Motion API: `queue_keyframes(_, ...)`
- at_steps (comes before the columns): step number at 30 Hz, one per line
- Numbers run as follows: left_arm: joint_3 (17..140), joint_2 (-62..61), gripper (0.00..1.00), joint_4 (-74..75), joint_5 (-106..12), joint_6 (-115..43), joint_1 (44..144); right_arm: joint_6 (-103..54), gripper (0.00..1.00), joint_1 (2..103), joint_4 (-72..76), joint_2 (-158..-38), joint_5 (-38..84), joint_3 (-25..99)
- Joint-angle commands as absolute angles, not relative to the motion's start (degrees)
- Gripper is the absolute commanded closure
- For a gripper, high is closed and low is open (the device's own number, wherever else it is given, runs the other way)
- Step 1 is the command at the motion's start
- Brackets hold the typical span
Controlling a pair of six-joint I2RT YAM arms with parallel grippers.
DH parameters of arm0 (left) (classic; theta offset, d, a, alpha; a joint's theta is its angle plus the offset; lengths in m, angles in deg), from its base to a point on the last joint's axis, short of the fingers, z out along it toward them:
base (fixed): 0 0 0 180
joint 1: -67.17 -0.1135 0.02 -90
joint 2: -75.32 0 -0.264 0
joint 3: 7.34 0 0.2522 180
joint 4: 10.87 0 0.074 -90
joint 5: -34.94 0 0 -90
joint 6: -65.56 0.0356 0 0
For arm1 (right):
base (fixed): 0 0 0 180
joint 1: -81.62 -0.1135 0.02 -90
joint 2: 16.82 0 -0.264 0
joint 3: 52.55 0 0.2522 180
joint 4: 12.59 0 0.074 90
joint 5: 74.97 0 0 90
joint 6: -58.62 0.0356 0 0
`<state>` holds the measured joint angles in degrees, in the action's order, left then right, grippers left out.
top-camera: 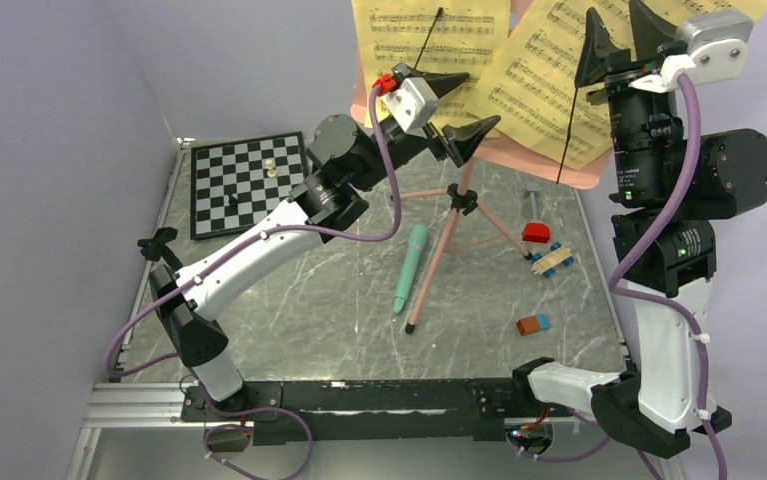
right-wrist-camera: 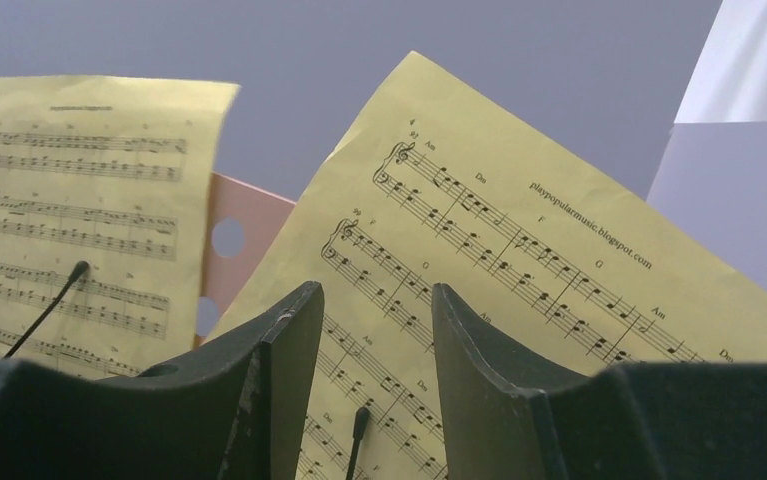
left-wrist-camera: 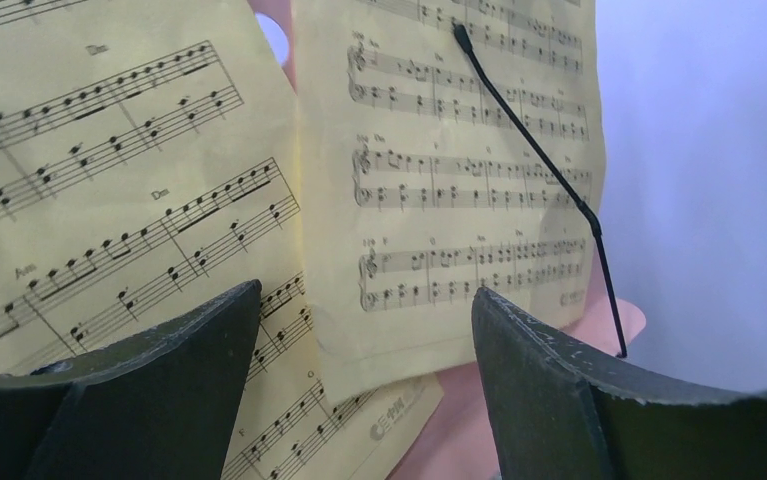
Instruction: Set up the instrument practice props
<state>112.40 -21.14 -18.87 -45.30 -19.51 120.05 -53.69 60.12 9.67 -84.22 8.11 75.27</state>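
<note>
The pink music stand (top-camera: 534, 160) stands on thin tripod legs (top-camera: 439, 250) at the back middle. Two yellow sheet-music pages (top-camera: 429, 45) (top-camera: 549, 85) lean on it, each under a thin black wire arm. The right page is tilted. My left gripper (top-camera: 479, 100) is open and empty at the lower edges of the pages (left-wrist-camera: 459, 150), with the pink ledge (left-wrist-camera: 479, 420) just below. My right gripper (top-camera: 614, 12) is open and empty in front of the tilted page (right-wrist-camera: 519, 230). The mint-green tube (top-camera: 411, 265) lies on the table. A small black stand-like piece (top-camera: 157, 243) sits at the table's left edge.
A black-and-white chessboard (top-camera: 249, 180) with a few small pieces lies at the back left. A red block (top-camera: 535, 232), a blue-and-tan toy (top-camera: 551, 260) and an orange-and-blue block (top-camera: 533, 324) lie on the right side. Grey walls close the left and back.
</note>
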Motion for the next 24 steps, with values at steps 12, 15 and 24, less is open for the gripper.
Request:
queue_keyframes(12, 109.7, -19.2, 0.18, -18.7, -45.1, -19.6, 119.6, -52.8, 0.51, 60.0, 7.0, -83.1, 8.8, 74.3)
queue_keyframes(15, 111.1, -19.8, 0.18, -18.2, -45.0, -19.3, 119.6, -52.6, 0.51, 60.0, 7.1, -83.1, 8.9, 74.3)
queue_keyframes(24, 111.9, -20.0, 0.18, -18.5, -44.2, -19.5, 119.6, -52.5, 0.51, 59.9, 7.3, -83.1, 9.0, 74.3)
